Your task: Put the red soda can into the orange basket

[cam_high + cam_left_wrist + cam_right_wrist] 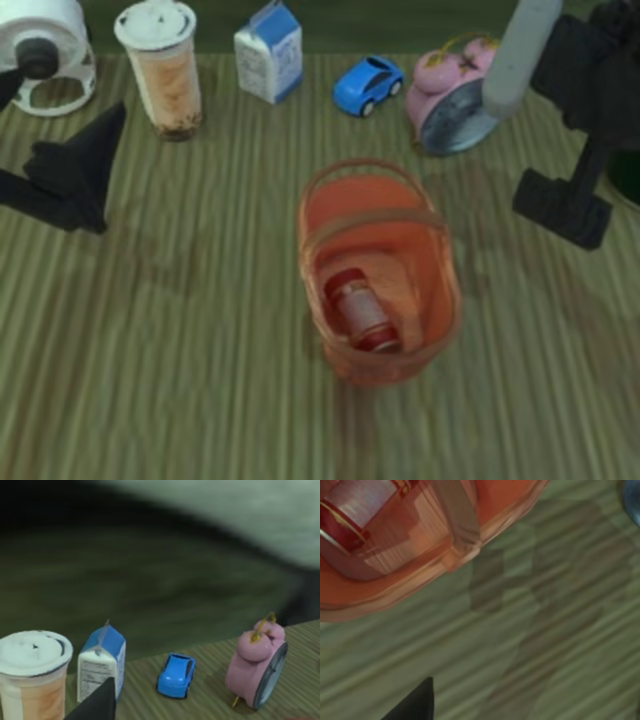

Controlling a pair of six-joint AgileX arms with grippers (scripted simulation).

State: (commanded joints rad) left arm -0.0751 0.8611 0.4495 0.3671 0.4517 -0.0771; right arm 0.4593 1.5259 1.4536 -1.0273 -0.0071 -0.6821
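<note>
A wooden table (180,380) with narrow green-brown ribbed planks fills the view from above. Beyond its far edge lies a dark green, blurred floor (150,585), with a pale grey-green curved surface (250,515) farther back.

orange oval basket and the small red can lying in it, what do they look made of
The orange oval basket looks like thin plastic: the ribbed floor imitates weave. The can looks like painted metal with a glossy finish, judging by its silvery end, though the rendering leaves that open.
</note>
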